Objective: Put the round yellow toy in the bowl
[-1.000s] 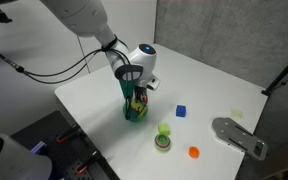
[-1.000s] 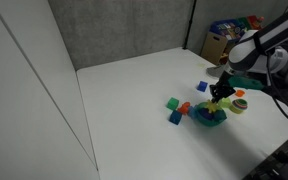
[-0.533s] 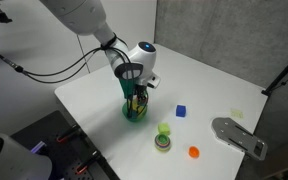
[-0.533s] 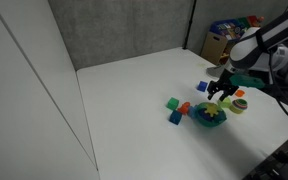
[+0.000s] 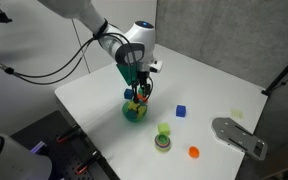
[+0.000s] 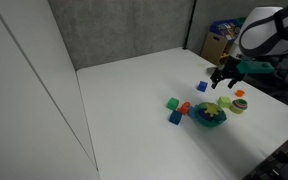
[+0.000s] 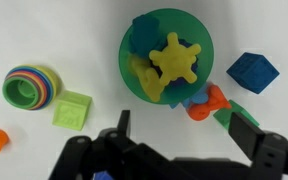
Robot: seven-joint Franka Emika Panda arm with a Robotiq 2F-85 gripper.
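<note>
Gripper: in the wrist view we see the gripper point(image 7: 180, 118) with its two fingers spread wide and nothing between them. It grips nothing. In an exterior view it hovers well above the bowl point(image 5: 134, 112), apart from the rim.
Round yellow toy: the round yellow toy point(image 7: 174, 60), a knobbed, gear-like piece, lies inside the bowl, near its middle. A second yellowish piece and a blue one share the bowl with it.
Bowl: it stands upright on the white table point(image 7: 74, 30). An orange piece point(image 7: 212, 99) lies just outside its rim on the side nearest the fingers.
Neighbours: the blue cube point(image 7: 252, 72) sits near the bowl. The lime-green block point(image 7: 72, 108) and the striped ring stack point(image 7: 31, 85) lie farther off.
Step in hand: we judge the placing itself done, since the toy is in the bowl and free of the fingers. What is in hand is the retreat.
Next move: we think it calls for a straight rise with the fingers kept apart, so that neither one catches the rim or nudges the orange piece.
</note>
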